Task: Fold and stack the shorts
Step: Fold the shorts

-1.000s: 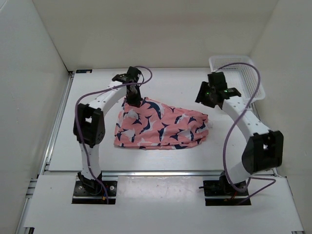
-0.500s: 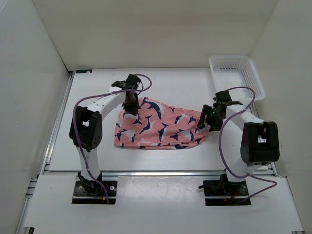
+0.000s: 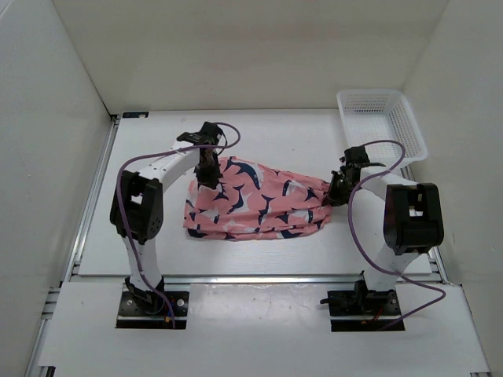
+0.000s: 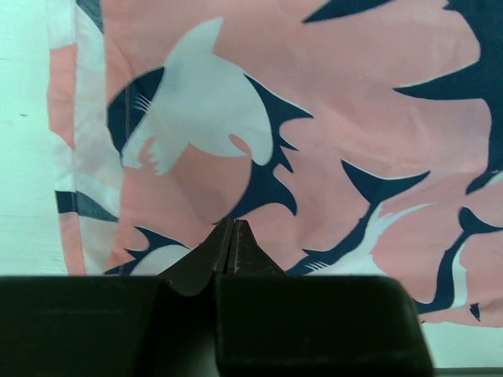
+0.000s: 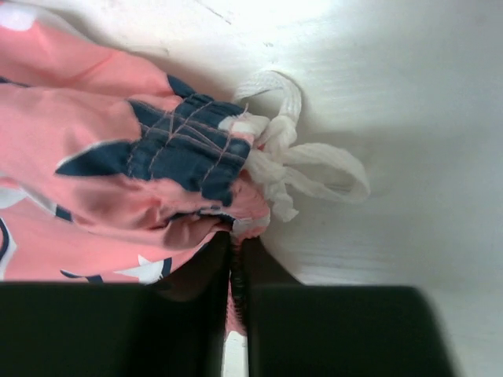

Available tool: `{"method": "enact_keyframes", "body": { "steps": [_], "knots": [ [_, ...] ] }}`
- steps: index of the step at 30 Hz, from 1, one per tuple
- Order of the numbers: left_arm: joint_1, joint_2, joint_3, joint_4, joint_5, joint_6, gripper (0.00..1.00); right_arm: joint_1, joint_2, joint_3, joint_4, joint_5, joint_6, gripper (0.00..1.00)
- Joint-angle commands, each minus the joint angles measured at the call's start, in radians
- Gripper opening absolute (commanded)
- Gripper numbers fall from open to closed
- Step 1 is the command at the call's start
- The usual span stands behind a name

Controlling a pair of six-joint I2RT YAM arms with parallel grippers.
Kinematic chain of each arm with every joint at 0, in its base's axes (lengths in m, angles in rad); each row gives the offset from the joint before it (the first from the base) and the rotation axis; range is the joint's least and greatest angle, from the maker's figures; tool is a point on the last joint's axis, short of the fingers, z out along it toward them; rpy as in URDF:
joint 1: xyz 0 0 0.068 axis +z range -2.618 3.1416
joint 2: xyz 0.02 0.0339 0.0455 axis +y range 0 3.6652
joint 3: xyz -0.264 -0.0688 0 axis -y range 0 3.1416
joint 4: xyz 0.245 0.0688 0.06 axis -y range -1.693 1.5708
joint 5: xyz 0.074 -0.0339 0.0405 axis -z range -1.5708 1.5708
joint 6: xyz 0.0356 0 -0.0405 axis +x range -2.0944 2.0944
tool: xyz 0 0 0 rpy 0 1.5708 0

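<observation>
Top external view showed the shorts lying about the middle of the desk, spread crosswise between the two arms, coral-pink with navy-and-white shapes, the cloth in loose layers along its near edge; the left gripper was above the far left corner of the garment, and the right gripper was low at its right end, towards the right edge of the desk; the far hem ran nearly straight between the two; a white mesh basket sat in the far right corner, well apart from the cloth; left wrist view had the two dark fingers pressed together with barely a line between them, their tips above pink fabric just below a white shape; right wrist view had its fingers closed narrow on a bunched fold of the gathered, navy-stitched waistband, a sliver of pink caught between them; the white drawstring lay looped on the bare desk just beside that pinch
</observation>
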Motion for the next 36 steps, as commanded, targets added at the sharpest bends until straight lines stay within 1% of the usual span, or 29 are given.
{"method": "enact_keyframes", "body": {
  "steps": [1,3,8,12,14,17,19,26,31,36],
  "knots": [
    [0.041,-0.056,-0.006,0.013,-0.040,0.005,0.10,0.001,0.035,0.024,-0.011,0.040,-0.014,0.01],
    [0.062,-0.056,-0.017,0.013,-0.050,0.005,0.10,0.001,0.035,0.024,-0.011,0.050,-0.014,0.00],
    [0.182,-0.088,-0.116,0.013,-0.068,0.005,0.10,0.001,0.003,0.055,-0.045,0.112,0.006,0.00],
    [0.237,-0.099,-0.181,0.023,-0.077,-0.004,0.10,0.010,-0.018,0.098,-0.074,0.138,-0.012,0.00],
    [0.257,-0.099,-0.211,0.053,-0.050,-0.016,0.10,0.010,-0.018,0.113,-0.086,0.138,-0.012,0.00],
    [0.257,-0.099,-0.247,0.087,-0.030,-0.026,0.10,0.021,-0.018,0.142,-0.109,0.138,-0.012,0.00],
    [0.246,-0.063,-0.257,0.101,-0.002,-0.035,0.10,0.032,-0.029,0.158,-0.118,0.138,-0.012,0.00],
    [0.176,-0.011,-0.247,0.121,0.032,-0.066,0.10,0.110,-0.083,0.296,-0.220,0.247,-0.012,0.00],
    [0.166,-0.011,-0.257,0.130,0.033,-0.066,0.10,0.205,-0.083,0.450,-0.325,0.334,-0.012,0.00],
    [0.166,-0.011,-0.257,0.139,0.033,-0.056,0.10,0.343,-0.061,0.582,-0.399,0.429,-0.003,0.00]
  ]
}}
